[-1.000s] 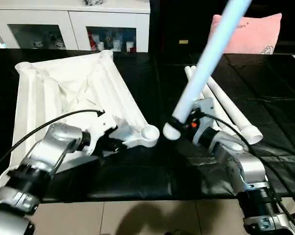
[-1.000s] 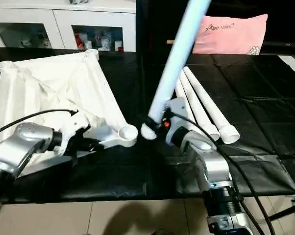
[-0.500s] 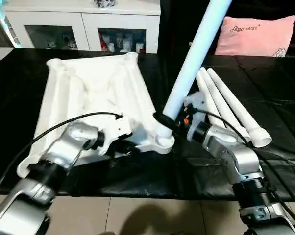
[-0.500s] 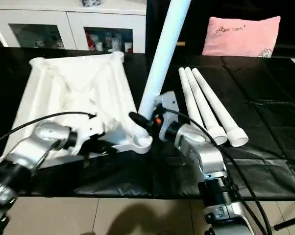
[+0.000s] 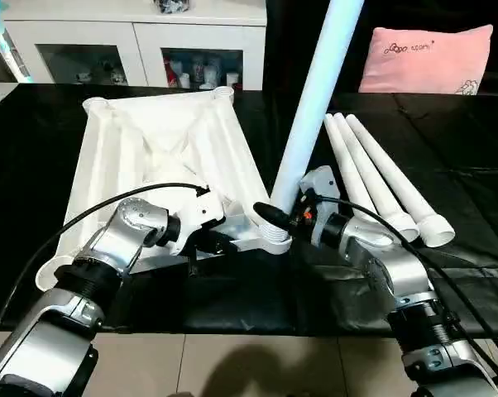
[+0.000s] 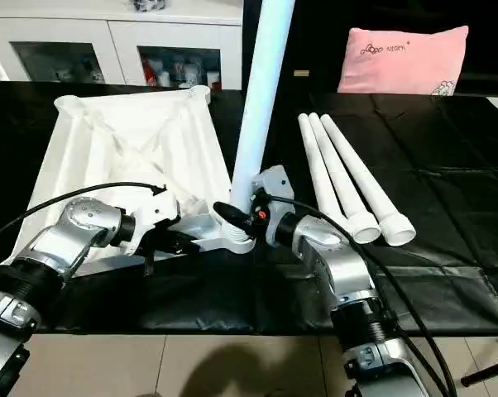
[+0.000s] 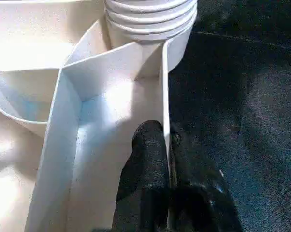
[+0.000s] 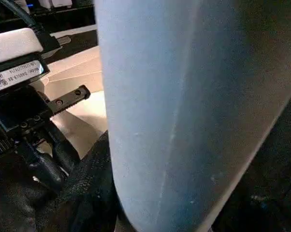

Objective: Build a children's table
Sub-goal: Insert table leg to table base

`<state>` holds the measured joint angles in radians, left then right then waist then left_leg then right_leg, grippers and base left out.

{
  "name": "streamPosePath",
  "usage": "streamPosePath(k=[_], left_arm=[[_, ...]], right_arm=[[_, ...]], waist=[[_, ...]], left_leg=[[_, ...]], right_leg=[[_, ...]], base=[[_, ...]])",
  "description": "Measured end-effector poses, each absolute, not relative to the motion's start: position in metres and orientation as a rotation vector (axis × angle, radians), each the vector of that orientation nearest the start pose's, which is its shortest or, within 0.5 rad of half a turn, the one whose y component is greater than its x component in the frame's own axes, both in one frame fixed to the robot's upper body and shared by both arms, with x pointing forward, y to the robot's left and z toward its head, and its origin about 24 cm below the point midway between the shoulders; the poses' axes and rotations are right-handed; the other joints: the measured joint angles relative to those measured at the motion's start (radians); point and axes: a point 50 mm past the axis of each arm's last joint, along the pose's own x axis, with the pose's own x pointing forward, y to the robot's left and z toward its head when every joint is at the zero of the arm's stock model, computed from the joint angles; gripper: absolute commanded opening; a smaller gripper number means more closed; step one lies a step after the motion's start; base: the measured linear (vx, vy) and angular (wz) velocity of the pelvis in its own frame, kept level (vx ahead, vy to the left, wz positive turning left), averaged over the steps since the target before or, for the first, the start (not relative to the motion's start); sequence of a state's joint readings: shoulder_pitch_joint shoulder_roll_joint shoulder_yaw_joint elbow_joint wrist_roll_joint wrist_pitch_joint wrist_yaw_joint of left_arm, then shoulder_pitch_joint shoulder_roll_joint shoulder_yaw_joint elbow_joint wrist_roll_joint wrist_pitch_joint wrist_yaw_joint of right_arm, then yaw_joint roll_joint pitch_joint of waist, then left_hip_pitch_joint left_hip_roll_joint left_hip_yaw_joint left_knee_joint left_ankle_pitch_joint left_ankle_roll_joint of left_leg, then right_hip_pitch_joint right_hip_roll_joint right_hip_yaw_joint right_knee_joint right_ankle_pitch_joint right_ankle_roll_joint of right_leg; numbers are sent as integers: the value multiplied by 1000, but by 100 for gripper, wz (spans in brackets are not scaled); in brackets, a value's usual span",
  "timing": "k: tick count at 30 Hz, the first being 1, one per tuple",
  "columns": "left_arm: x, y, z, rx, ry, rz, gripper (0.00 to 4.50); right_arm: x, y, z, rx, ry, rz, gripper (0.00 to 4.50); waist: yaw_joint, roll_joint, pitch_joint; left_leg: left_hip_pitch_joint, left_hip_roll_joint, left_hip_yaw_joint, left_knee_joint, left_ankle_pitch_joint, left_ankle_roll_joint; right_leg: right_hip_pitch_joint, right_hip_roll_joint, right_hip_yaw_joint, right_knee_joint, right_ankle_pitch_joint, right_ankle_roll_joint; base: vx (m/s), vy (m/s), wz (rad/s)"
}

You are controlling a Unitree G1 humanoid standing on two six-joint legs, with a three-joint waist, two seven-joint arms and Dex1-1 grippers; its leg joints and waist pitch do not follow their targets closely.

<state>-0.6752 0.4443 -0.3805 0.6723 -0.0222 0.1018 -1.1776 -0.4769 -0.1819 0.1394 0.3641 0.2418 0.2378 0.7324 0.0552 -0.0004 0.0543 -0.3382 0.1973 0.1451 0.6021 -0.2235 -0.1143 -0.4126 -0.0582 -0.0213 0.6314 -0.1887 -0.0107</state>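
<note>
Head view first: tabletop (image 5: 158, 157) lies upside down on the black surface (image 5: 447, 141). My right fingers (image 5: 270, 215) clamp an upright leg (image 5: 315, 91) at its near corner socket (image 5: 275, 240); three legs (image 5: 381, 178) lie beside. Left wrist view: my left fingers (image 7: 148, 159) pinch a rib (image 7: 166, 111) near that socket.
</note>
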Motion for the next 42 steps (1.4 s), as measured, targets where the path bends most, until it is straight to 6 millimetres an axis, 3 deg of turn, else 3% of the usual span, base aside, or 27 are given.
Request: streamPosePath(k=[5, 7, 15, 18, 29, 42], left_arm=[[326, 150, 58, 461, 509, -1285, 0], [325, 150, 58, 457, 511, -1283, 55], [320, 152, 56, 390, 467, -1269, 86], [319, 154, 56, 380, 470, -1262, 86], [320, 158, 56, 360, 479, -1236, 5], [319, 158, 59, 417, 471, -1253, 0]], right_arm=[[320, -98, 68, 29, 164, 936, 192], [319, -97, 68, 21, 158, 941, 192], [320, -98, 66, 36, 150, 932, 192], [321, -100, 64, 38, 149, 924, 192], [321, -100, 62, 39, 133, 928, 192], [321, -99, 62, 4, 136, 969, 192]], waist=[[-2, -1, 0], [-3, -1, 0], [-9, -5, -2], [-14, -6, -2], [-20, -6, -2], [-24, -6, -2]], left_leg=[[0, 0, 0, 0, 0, 0], [0, 0, 1, 0, 0, 0], [0, 1, 1, 0, 0, 0], [0, 1, 1, 0, 0, 0], [0, 1, 1, 0, 0, 0], [0, 2, 2, -1, 0, 1]], right_leg=[[0, 0, 0, 0, 0, 0], [0, 0, 0, 0, 0, 0], [0, 0, 0, -1, 0, 0], [0, 0, 0, -1, 0, 0], [0, 0, 0, -1, 0, 0], [-1, 1, 0, -2, 0, 0]], base=[[0, 0, 0], [0, 0, 0], [0, 0, 0], [0, 0, 0], [0, 0, 0], [0, 0, 0]])
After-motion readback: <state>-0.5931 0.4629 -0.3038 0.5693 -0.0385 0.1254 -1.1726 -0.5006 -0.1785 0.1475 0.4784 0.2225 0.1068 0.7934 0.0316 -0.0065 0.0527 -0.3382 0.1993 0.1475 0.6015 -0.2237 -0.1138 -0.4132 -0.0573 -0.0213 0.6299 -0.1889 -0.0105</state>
